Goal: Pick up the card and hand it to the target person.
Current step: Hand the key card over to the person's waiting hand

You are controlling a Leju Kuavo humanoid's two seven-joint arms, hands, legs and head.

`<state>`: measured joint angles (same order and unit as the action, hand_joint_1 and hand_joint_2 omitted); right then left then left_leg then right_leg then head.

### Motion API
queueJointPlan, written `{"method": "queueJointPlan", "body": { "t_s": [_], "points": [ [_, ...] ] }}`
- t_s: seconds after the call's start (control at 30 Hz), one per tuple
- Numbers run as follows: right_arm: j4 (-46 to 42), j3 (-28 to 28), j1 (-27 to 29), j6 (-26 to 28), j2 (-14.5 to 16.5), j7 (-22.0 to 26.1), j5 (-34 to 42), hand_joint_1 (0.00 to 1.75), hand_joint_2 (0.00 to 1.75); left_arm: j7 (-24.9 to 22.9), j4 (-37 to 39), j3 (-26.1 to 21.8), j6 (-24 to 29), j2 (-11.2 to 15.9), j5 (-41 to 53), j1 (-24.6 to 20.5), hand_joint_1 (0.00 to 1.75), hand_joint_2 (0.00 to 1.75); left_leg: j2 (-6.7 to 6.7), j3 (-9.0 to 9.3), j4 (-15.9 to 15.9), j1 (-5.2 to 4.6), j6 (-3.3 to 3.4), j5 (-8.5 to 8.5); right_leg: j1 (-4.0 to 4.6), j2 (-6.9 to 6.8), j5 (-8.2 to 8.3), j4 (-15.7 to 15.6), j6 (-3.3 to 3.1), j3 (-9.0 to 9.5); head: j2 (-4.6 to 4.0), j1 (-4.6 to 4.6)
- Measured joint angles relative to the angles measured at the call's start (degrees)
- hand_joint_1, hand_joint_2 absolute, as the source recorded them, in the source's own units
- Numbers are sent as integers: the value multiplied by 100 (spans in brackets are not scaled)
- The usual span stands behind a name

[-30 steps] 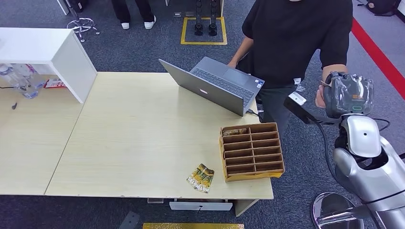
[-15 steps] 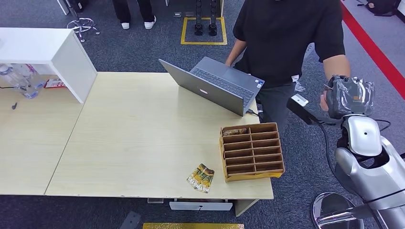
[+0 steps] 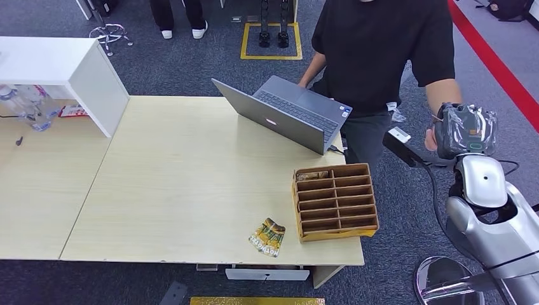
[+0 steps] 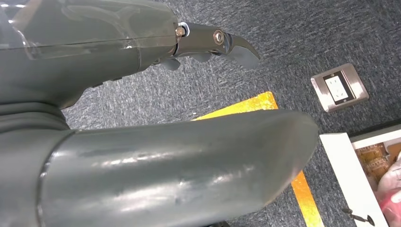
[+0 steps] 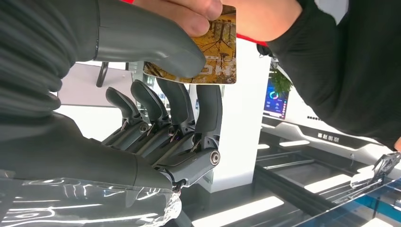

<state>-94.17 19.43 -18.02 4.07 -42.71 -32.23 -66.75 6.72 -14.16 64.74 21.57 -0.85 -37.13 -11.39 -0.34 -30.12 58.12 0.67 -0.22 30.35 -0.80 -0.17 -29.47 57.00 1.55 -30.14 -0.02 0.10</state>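
At the right edge of the head frame, beyond the end of the pale wooden desk (image 3: 191, 178), the right robot hand (image 3: 465, 130) is raised at the side of the person in the black short-sleeved shirt (image 3: 381, 51), whose own hand (image 3: 432, 136) meets it there. In the right wrist view the thick grey thumb is pressed onto the small yellow-brown printed card (image 5: 215, 52), clamping it against the dark fingers (image 5: 208, 109), while the person's fingers (image 5: 189, 14) pinch the card's far edge near the top of that frame. Compared with a second ago the person has shifted a little to the left of the frame and their forearm is still at the robot hand, which has barely moved; I judge the handover to be at its last step, with only the thumb's release left. The left robot hand (image 4: 142, 94) hangs over grey carpet, its fingers apart and holding nothing. On the desk remain a grey open laptop (image 3: 286, 114), a brown cardboard compartment tray (image 3: 335, 202) and a few fanned-out yellow printed cards (image 3: 267, 236) near the lower edge.
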Motion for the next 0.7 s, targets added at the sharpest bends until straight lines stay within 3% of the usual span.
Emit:
{"method": "queueJointPlan", "body": {
  "t_s": [0.13,0.17,0.27,0.3,0.37,0.5,0.7],
  "points": [
    [27,1,0,-1,0,3,0,141,175,-1,0,0,0,0,0,0,0,0,0,0,0,0,0,0,0,0,0,0,0,0,0,-1],
    [33,1,0,-5,0,5,0,126,175,-1,0,0,0,0,0,0,0,0,0,0,0,0,0,0,0,0,0,0,0,0,0,0],
    [53,3,-1,-39,1,32,1,24,175,-1,0,0,0,0,1,0,0,0,0,0,0,0,0,0,0,0,0,0,0,0,0,0],
    [58,4,-1,-63,2,41,3,2,175,-1,0,0,0,0,2,0,0,0,0,-1,-1,0,0,0,0,0,0,0,0,0,0,-1],
    [62,8,-1,-138,4,48,29,0,175,-1,0,0,0,0,8,0,0,0,0,-1,-1,0,0,0,0,0,0,0,0,0,0,-1],
    [68,26,-1,-284,9,60,147,0,0,-1,0,0,0,0,22,0,0,0,0,-1,-1,0,0,0,0,0,0,0,0,0,0,0],
    [81,105,-9,-232,20,101,244,0,0,-2,-1,0,-1,0,45,2,0,0,-1,-2,0,0,0,0,0,-1,0,0,0,0,0,0]
  ]
}}
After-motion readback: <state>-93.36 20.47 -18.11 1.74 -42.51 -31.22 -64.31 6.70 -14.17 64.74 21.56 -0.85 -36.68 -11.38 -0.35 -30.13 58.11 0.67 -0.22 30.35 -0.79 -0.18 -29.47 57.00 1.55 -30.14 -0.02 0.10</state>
